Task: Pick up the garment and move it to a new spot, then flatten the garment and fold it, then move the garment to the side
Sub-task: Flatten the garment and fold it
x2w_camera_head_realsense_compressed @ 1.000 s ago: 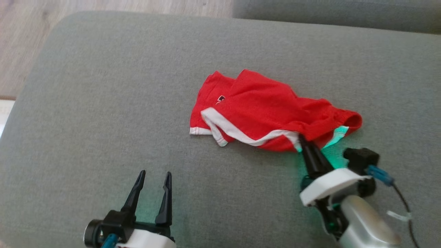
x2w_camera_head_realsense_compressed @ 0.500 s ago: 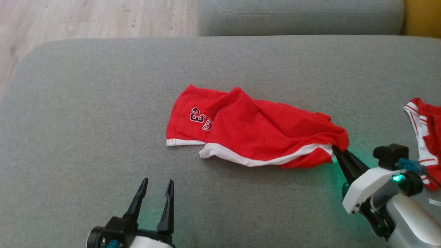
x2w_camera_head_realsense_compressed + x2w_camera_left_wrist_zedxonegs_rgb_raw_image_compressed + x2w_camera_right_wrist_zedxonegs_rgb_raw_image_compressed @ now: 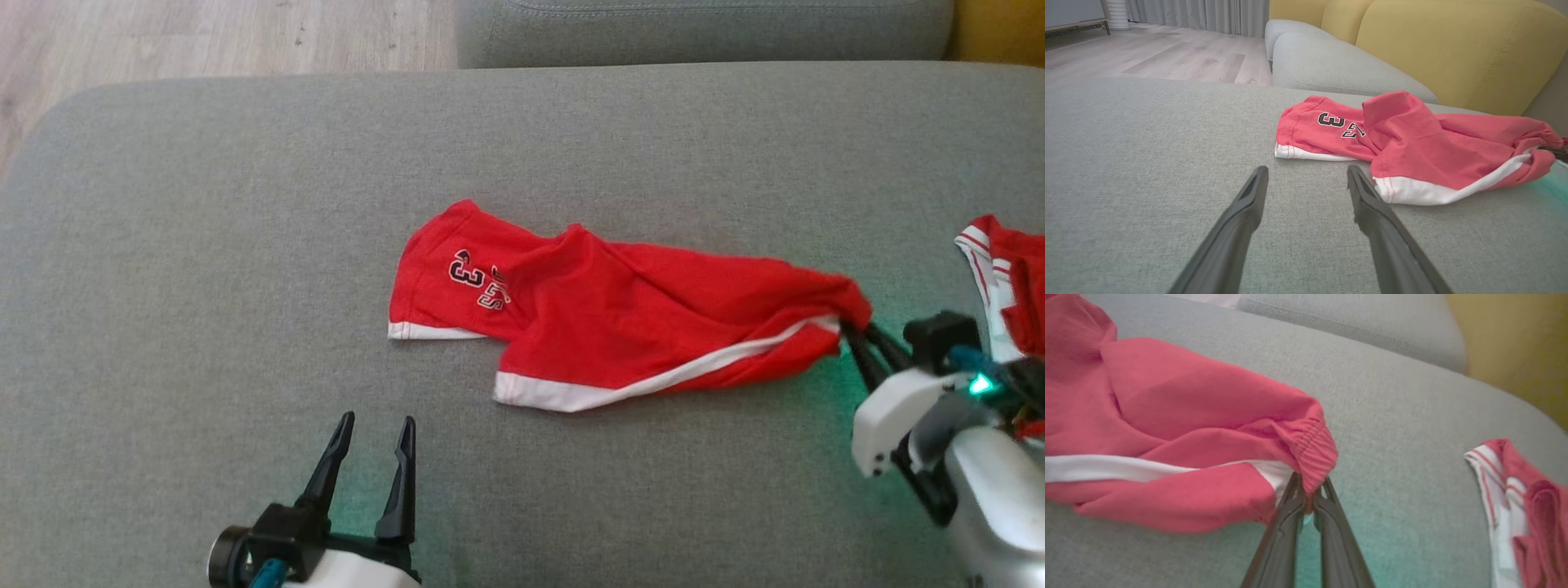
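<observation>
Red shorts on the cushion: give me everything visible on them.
The red shorts look like soft jersey knit, with white-trimmed hems, a white side stripe and black numerals on one leg. They lie crumpled and partly stretched out on the grey cushion. The right gripper has its jaws shut on the elastic waistband.

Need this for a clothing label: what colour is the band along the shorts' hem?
White hem band on red shorts; clearest in the left wrist view.

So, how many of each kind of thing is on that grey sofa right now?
Garments: 2 (red shorts; red-and-white garment)
End effectors: 2 (left end effector, open; right end effector, pinching the shorts' waistband)
Total: 4
</observation>
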